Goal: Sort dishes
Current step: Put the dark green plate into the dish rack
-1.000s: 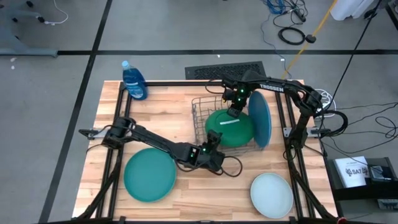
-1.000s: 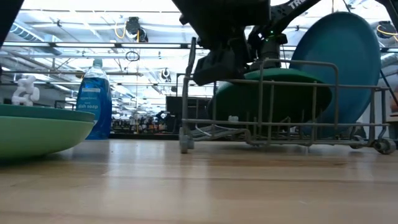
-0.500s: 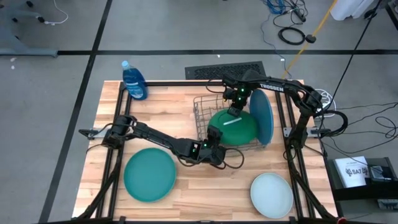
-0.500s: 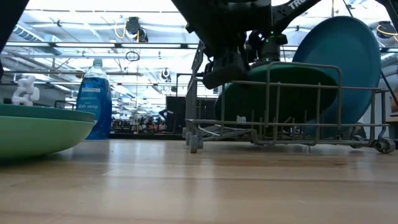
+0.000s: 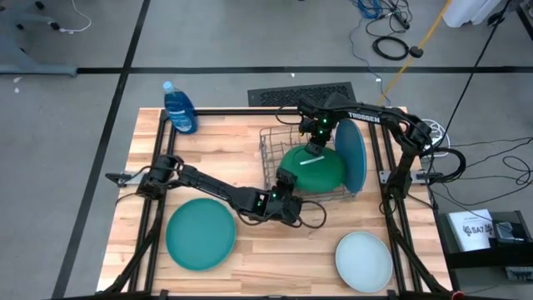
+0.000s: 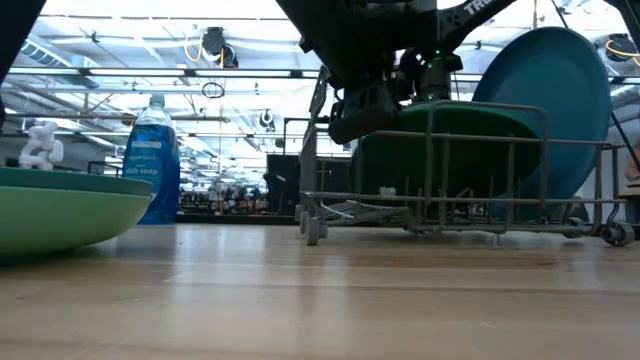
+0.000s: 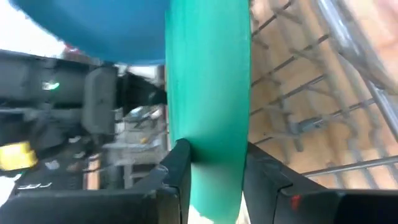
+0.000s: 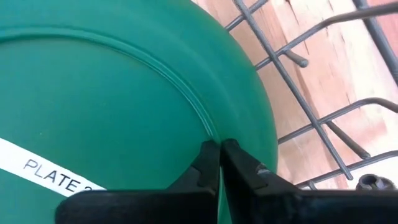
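In the wire rack (image 5: 287, 162) at the worktop's (image 5: 216, 150) one o'clock, the dark green plate (image 5: 315, 169) leans, its seven o'clock edge clamped between the left gripper's (image 5: 286, 184) jaws, its face touched by the right gripper's (image 5: 312, 147) shut jaws.

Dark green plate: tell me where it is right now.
In the high view, the dark green plate sits inside the wire rack, right of table centre, beside the upright blue plate, gripped by the left gripper.
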Robot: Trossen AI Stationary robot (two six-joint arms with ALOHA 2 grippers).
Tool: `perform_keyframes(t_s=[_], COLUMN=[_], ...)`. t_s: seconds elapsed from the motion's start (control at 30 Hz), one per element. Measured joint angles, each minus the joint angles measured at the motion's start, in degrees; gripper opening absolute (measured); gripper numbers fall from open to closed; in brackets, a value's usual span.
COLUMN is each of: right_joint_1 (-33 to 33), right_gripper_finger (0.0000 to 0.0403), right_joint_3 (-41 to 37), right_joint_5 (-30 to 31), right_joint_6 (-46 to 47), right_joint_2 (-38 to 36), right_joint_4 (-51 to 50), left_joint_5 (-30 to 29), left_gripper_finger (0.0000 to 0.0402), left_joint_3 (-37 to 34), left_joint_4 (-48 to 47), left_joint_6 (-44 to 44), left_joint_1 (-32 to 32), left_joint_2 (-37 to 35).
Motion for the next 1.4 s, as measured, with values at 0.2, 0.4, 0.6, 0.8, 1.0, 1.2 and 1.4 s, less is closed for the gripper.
perform_keyframes(t_s=[0.2, 0.4, 0.6, 0.8, 1.0, 1.2, 1.4], right_joint_1=[0.28, 1.06, 2.82, 4.66, 6.46, 8.21, 9.92], right_gripper_finger=[0.003, 0.0063, 0.0084, 0.0088, 0.0088, 0.0089, 0.0089], right_joint_3=[-0.43, -0.35, -0.24, -0.13, -0.11, -0.11, -0.09], right_joint_5=[-0.68, 0.19, 2.31, 5.35, 5.91, 6.28, 8.54], right_joint_6=[0.42, 0.36, 1.98, 4.34, 6.08, 6.44, 5.98], right_joint_2=[-4.61, -11.23, -18.6, -25.33, -30.22, -32.72, -33.29], right_joint_4=[0.53, 1.12, 3.68, 6.97, 9.83, 12.1, 13.58], left_joint_5=[-5.08, -6.16, -11.6, -16.92, -23.68, -27.31, -31.61], left_gripper_finger=[0.0044, 0.0043, 0.0025, 0.0012, 0.0009, 0.0007, 0.0002], left_joint_3=[0.12, -0.01, -0.03, -0.03, -1.2, -1.82, -1.8], left_joint_4=[2.13, 2.17, 5.28, 8.08, 8.36, 8.29, 8.82], left_joint_6=[2.33, 3.57, 6.37, 5.04, 2.41, -1.94, -3.5], left_joint_1=[-1.44, -2.7, -4.76, -5.72, -6.31, -6.42, -6.75], left_joint_2=[-0.16, -0.02, 0.05, 0.05, 0.03, 0.05, 0.05])
